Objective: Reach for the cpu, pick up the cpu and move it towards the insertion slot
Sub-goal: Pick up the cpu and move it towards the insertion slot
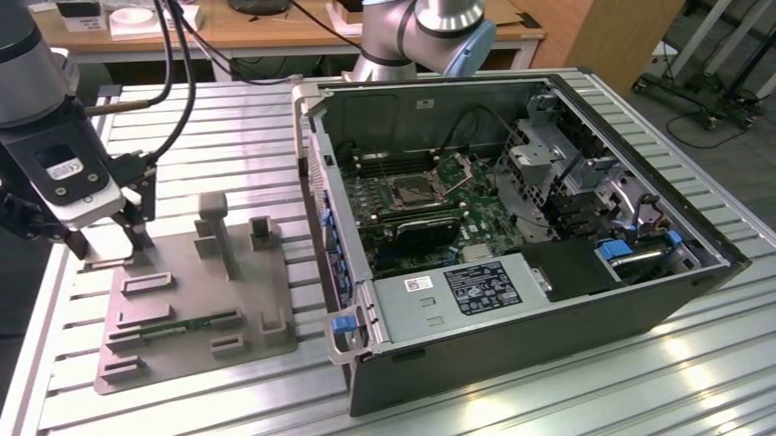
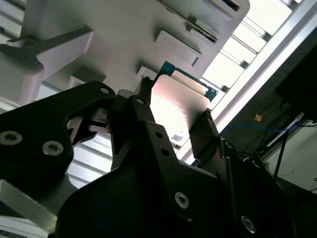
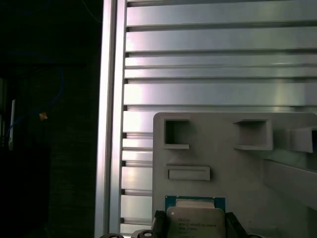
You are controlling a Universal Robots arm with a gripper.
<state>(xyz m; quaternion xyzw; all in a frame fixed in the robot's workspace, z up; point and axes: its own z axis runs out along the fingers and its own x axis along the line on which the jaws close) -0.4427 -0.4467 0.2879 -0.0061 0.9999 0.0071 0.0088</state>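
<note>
Between your black jaws you see the cpu [image 3: 194,224], its face silvery-grey with small dark lettering and a blue-green rim. Beyond the jaws lies the plain matt grey tray [image 3: 237,163], and under it the worktop [image 3: 218,64] is pale silver, striped with dark parallel grooves.

On the counter [image 1: 546,400] a fixture tray [image 1: 243,300] lies at the exterior view's left, with an open computer case [image 1: 485,354] just beside it on the right. The insertion slot [image 1: 416,192] sits inside the case, on the board. The hand [image 1: 112,252] stands at the tray's far left corner, with the cpu [image 3: 194,220] directly below it, near the counter's edge
</note>
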